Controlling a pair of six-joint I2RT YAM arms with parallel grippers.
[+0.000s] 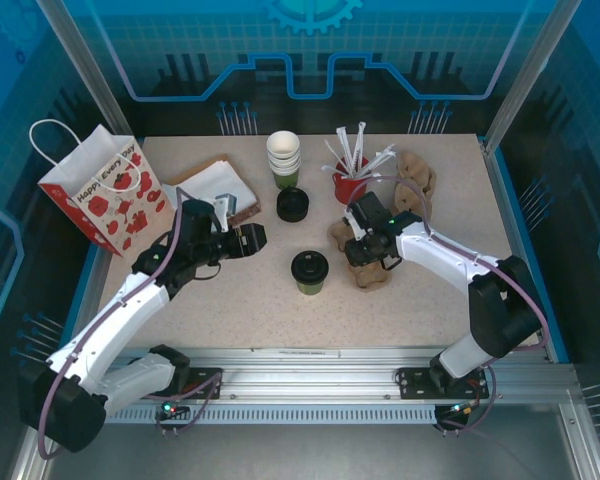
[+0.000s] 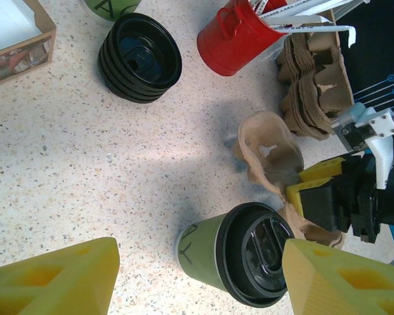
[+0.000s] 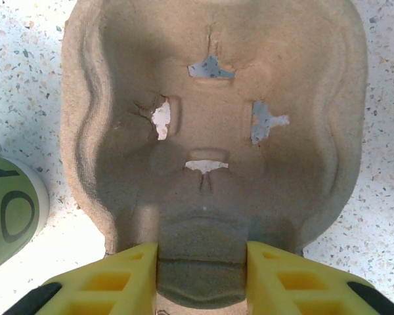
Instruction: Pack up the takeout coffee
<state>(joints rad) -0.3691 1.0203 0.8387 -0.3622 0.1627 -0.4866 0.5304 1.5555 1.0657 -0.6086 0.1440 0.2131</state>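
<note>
Pulp carrier (image 3: pixel 210 85) clamped in lowered right jaws; left jaws gape toward takeout coffee (image 2: pixel 236 259).

Tabletop (image 1: pixel 230 310) lying open at coffee cup's (image 1: pixel 309 271) 6 and 8 o'clock; cup carrier (image 2: pixel 266 151) crowding 3 o'clock; lid stack (image 1: pixel 293 204) standing at 12.

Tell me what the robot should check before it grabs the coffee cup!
1. Coffee cup upright: ok.
2. Black lid on it: ok.
3. Left fingers open: ok.
4. Left fingers around the cup: not ok, the cup sits ahead of them.
5. Right fingers holding the cardboard carrier: ok, they pinch its middle.
6. Carrier lying flat on the table: cannot tell.
</note>
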